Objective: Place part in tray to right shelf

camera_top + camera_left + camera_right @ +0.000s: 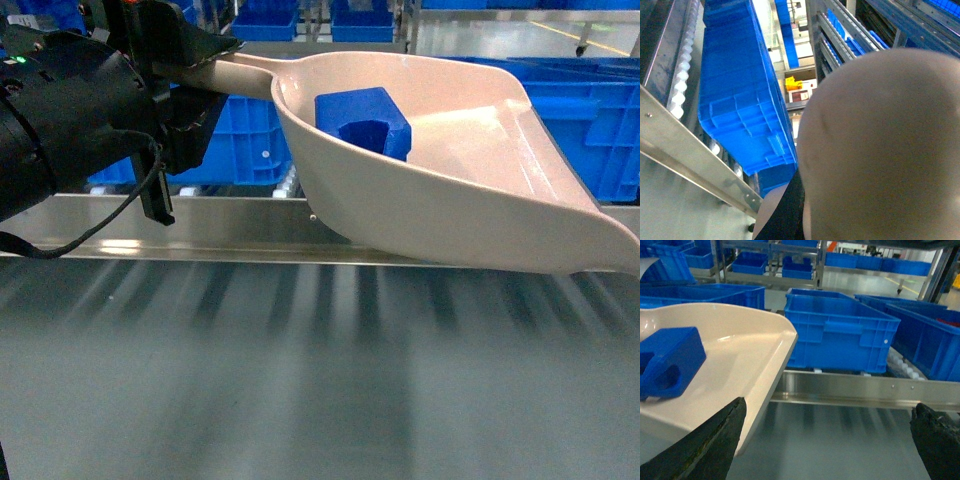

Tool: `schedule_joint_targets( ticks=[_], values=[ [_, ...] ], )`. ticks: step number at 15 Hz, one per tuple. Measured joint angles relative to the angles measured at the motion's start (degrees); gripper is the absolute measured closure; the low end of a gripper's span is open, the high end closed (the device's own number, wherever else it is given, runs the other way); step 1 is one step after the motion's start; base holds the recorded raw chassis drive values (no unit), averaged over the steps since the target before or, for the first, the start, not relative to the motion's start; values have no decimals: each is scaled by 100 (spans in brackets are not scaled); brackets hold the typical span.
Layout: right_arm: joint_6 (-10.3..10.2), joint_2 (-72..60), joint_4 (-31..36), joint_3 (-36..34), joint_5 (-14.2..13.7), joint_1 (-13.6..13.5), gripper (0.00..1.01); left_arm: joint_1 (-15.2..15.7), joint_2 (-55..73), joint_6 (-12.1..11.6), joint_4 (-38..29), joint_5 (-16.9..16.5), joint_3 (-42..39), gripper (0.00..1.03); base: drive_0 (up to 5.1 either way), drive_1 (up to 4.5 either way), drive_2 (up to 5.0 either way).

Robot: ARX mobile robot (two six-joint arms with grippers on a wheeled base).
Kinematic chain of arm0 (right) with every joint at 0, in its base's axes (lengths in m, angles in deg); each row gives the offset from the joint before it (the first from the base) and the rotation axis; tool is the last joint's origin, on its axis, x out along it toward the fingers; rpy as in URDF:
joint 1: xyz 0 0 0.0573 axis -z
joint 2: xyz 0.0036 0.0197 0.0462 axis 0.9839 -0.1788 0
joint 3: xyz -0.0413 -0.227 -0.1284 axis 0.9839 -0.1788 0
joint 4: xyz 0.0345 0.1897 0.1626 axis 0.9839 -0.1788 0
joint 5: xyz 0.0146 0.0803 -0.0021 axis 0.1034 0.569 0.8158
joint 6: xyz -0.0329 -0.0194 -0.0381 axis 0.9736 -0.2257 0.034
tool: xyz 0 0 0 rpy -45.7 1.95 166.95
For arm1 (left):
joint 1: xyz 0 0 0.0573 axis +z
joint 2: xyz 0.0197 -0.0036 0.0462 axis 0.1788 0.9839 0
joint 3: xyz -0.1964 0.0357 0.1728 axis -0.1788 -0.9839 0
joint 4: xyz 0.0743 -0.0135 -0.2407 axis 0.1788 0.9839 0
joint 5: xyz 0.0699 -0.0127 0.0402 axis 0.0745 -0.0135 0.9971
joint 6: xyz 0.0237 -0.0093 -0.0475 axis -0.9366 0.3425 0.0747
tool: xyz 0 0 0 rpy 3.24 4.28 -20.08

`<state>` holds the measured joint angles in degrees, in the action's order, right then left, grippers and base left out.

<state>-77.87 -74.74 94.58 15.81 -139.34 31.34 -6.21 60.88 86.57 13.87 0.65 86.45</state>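
Gripping the long handle of the tray (470, 190), the left gripper (195, 65) is clamped on it at the upper left of the head view, with the black arm body filling the corner below. The handle runs from the dark fingers to the right and widens into the cream scoop, which is held in the air with its open mouth pointing right and slightly down.

The part (365, 122) lies inside the tray, against the deep rear wall near the handle end. In the right wrist view the part (667, 360) rests on the tray's (745, 345) inner floor at the left edge, with its handle hole facing the camera.

The right gripper (827, 440) is spread wide apart and holds nothing. One dark finger (705, 445) sits at lower left, beneath the tray's front edge; whether it touches cannot be told. The other finger shows at the lower right corner.

Behind and below the tray, the flat steel front rail of the right shelf (230, 215) crosses the head view. Blue crates (840, 330) stand on the shelf's white rollers beyond the rail. In the left wrist view the tray's pale underside (885, 150) fills the right half, beside one blue crate (745, 100) and the rail.
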Motion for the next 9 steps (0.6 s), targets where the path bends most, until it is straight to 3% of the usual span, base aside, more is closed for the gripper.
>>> schedule_joint_targets(
  ticks=[8, 9],
  values=[
    [0, -2, -4, 0, 2, 0, 3, 0, 0, -7, 44, 9, 0, 87, 11, 423, -401],
    [0, 0, 4, 0, 2, 0, 3, 0, -2, -2, 24, -7, 2, 87, 0, 0, 0]
  ],
)
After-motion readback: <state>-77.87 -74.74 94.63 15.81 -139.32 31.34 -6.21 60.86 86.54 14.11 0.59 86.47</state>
